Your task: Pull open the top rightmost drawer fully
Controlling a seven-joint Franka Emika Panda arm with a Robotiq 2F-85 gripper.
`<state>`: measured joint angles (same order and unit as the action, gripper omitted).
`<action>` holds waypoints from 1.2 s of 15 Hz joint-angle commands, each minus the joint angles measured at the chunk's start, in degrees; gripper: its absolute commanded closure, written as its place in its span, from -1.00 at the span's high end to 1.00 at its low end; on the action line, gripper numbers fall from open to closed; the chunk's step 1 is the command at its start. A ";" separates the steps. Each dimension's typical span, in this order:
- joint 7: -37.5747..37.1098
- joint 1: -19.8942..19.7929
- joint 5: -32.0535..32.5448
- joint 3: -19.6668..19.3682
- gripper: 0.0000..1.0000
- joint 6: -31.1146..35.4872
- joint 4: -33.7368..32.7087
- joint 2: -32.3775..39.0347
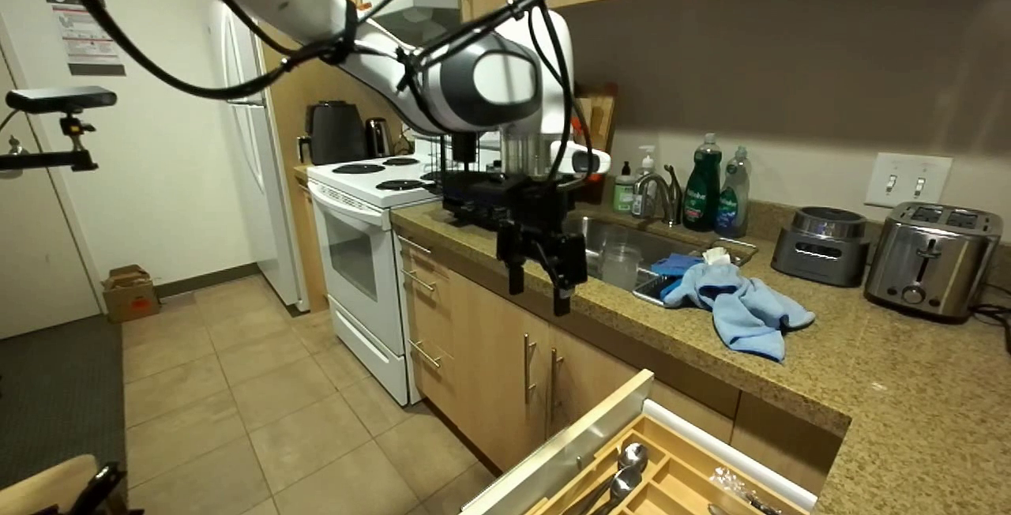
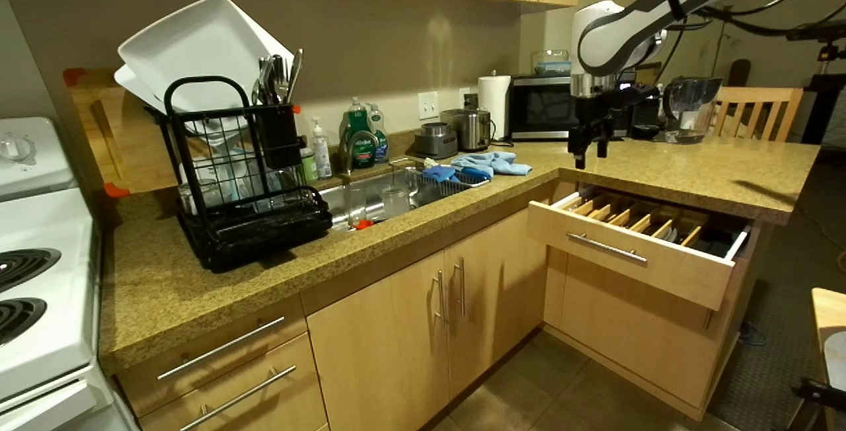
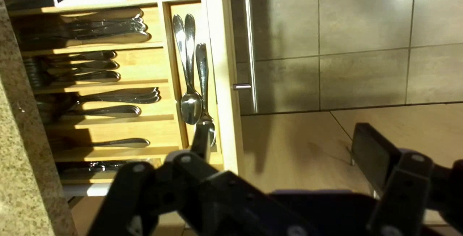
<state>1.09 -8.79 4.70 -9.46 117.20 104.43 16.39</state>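
Light tan wood makes up the top rightmost drawer (image 2: 624, 240), which stands out from beneath the worktop (image 2: 700, 170) in both exterior views. Its flat front (image 2: 677, 272) faces out over the tiled floor (image 3: 365, 15), and its long axis runs alongside the worktop's edge, the bar handle (image 2: 607, 248) lying lengthwise across it. Spoons (image 3: 191, 108) lie along the inside of that front, in the divider tray (image 3: 143, 62). The pincer (image 3: 287, 142) is released, its jaws spread wide, hanging in the air above the drawer and apart from it. The 2 squeeze bottles (image 1: 702, 171) by the sink (image 1: 663, 242) bear labels (image 1: 700, 197) too blurred for me to read; the wall notice (image 1: 85, 33) is too small to make out from here.
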 commanded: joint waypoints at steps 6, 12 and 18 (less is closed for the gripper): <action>-1.52 -2.16 0.40 -0.78 1.00 -4.84 -14.56 13.19; -1.03 -1.38 3.86 -1.65 1.00 -3.01 -17.64 17.59; -1.02 -1.99 3.19 -0.85 1.00 -3.31 -17.48 17.60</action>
<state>0.15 -10.38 7.65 -10.75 114.08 87.15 33.95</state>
